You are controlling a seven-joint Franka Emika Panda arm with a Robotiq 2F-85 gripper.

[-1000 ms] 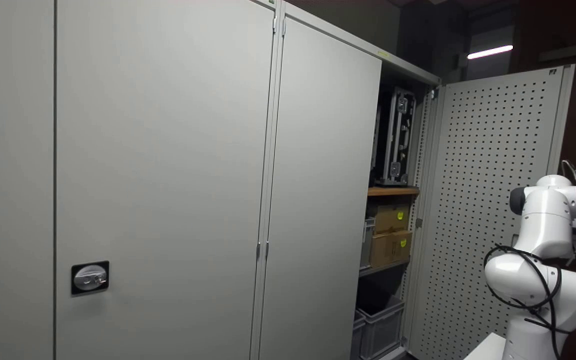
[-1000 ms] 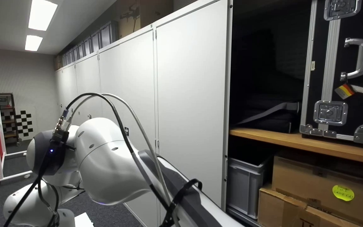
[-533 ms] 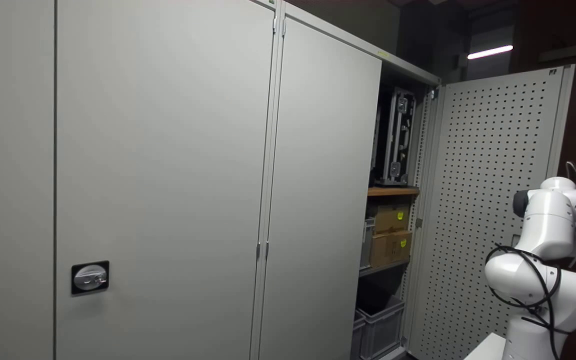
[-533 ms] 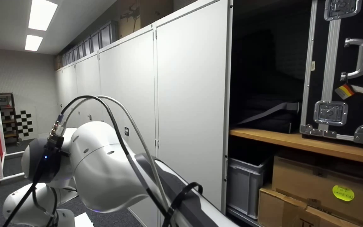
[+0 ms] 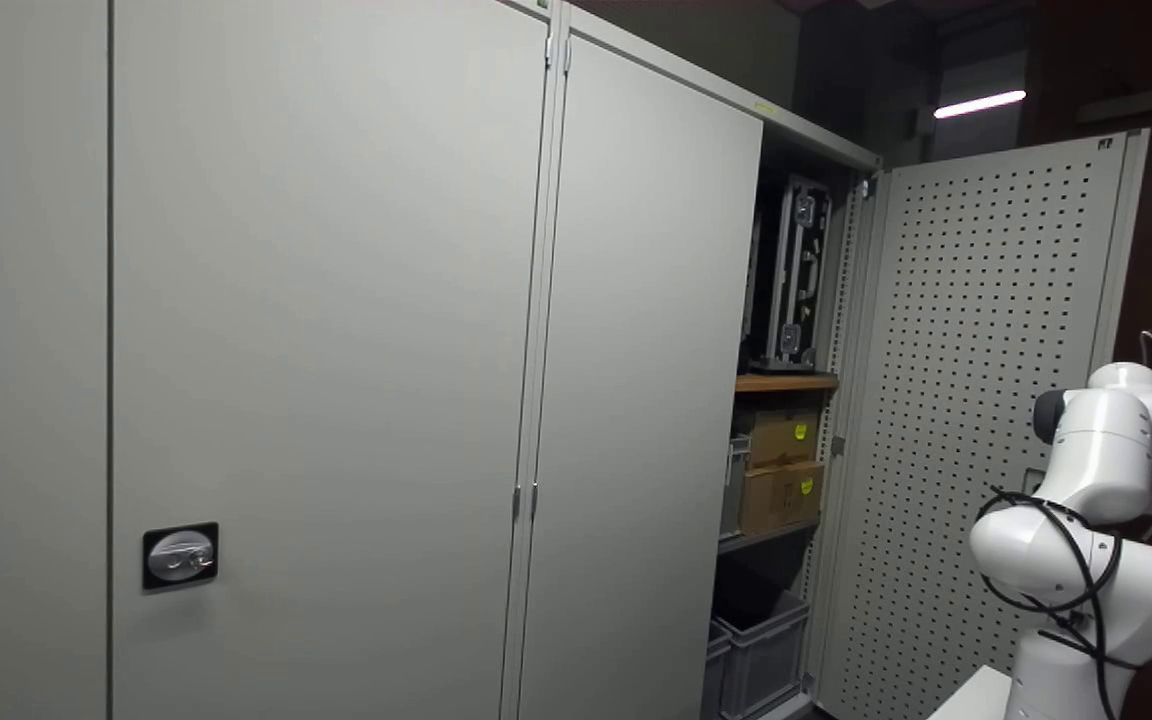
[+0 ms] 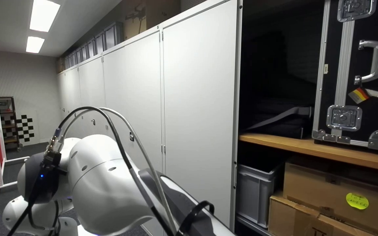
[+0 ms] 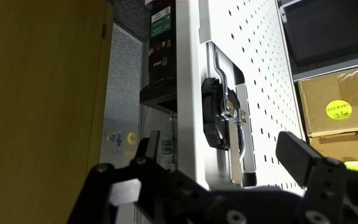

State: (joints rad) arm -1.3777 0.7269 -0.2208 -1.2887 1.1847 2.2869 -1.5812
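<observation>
My gripper (image 7: 222, 146) is open and holds nothing in the wrist view. Its fingers are spread on either side of the free edge of a white perforated cabinet door. The door's smooth edge (image 7: 187, 93) and its black and metal latch mechanism (image 7: 219, 121) lie in the space between the fingers; I cannot tell whether either finger touches the door. The perforated door (image 5: 976, 350) stands swung open in an exterior view, with the white arm (image 5: 1096, 460) in front of it. The arm also shows in an exterior view (image 6: 107, 183). The gripper itself is hidden in both exterior views.
The open cabinet holds a black flight case (image 6: 349, 82), a wooden shelf (image 6: 307, 146), cardboard boxes (image 6: 333, 196) and a grey bin (image 6: 256, 193). Closed cabinet doors (image 6: 199, 108) stand beside it. A brown wooden panel (image 7: 39, 109) is left in the wrist view.
The arm's upper part has moved down and slightly right in an exterior view, and down and left in an exterior view. The cables on it moved along. The perforated door shows no clear movement.
</observation>
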